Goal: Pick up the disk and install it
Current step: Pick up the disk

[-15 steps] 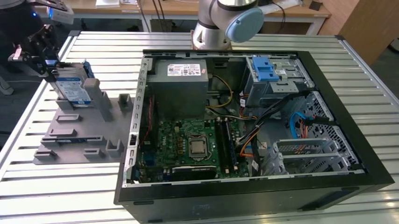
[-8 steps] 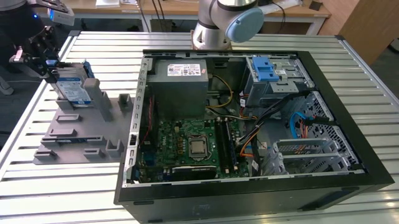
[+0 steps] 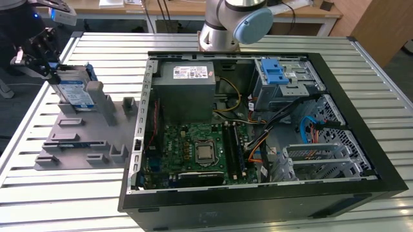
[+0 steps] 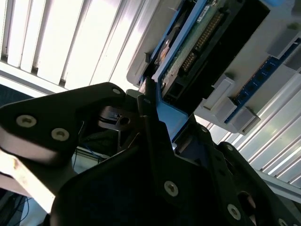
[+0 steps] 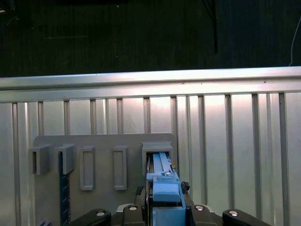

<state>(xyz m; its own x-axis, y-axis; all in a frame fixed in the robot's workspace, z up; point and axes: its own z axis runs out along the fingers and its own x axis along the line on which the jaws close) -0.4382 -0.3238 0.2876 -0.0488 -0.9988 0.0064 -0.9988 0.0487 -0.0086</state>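
In the exterior view, the gripper (image 3: 45, 67) is hanging over the far left of the slatted table (image 3: 65, 198). It is meeting the top edge of the disk (image 3: 72, 92), which is standing on edge in the grey fixture (image 3: 84, 145), well apart from the open computer case (image 3: 364, 121) and its silver cage (image 3: 287, 79). The fixture's slot is propping the disk upright, probably so its top is free to grasp.

In the second wrist view, the fingers (image 4: 145, 101) are flanking the blue carrier (image 4: 171, 115) and appear to be pinching it.

In the first wrist view, the carrier is sitting between the jaws, still seated in its slot.
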